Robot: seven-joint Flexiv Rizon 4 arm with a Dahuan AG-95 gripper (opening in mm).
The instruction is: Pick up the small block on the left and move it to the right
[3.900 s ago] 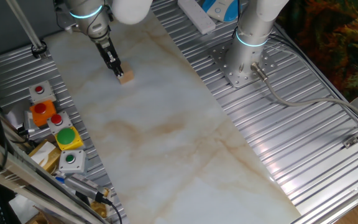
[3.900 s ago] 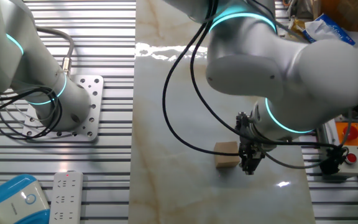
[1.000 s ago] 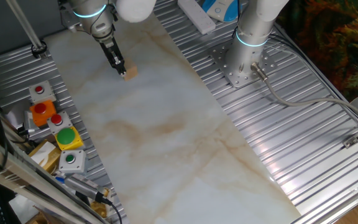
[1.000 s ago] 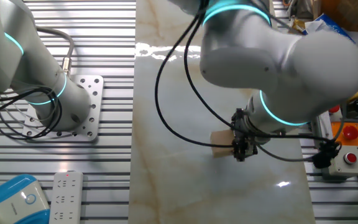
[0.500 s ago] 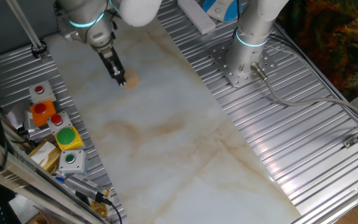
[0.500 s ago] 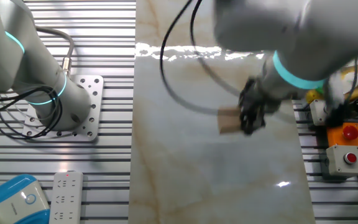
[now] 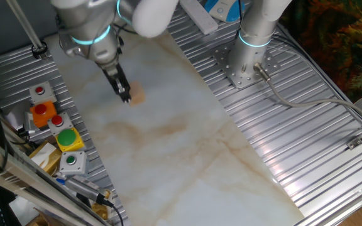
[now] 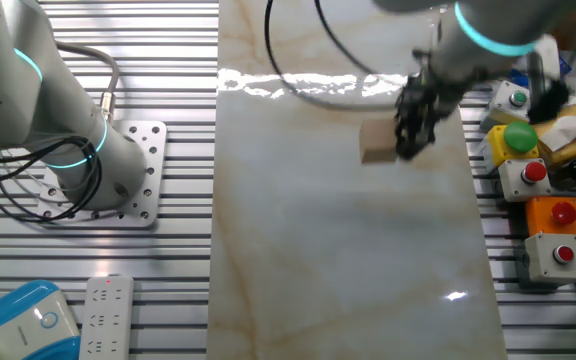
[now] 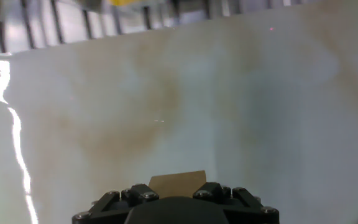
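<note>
The small light-tan wooden block [image 7: 136, 95] is held between my gripper's fingers [image 7: 125, 95] above the marble tabletop. In the other fixed view the block [image 8: 377, 146] sticks out to the left of the gripper [image 8: 406, 140], blurred by motion. In the hand view the block [image 9: 177, 182] shows as a tan face just above the dark gripper body [image 9: 178, 202], between the two fingers. The gripper is shut on the block and carries it clear of the table.
A row of coloured button boxes [image 7: 58, 129] stands along the left metal rail, seen also in the other fixed view [image 8: 528, 170]. A second arm's base [image 7: 247, 66] is bolted at the far right. A power strip [image 8: 106, 315] lies on the ribbed metal.
The gripper has moved with the block away from its pick-up spot, along the length of the marble, and the block is off the table.
</note>
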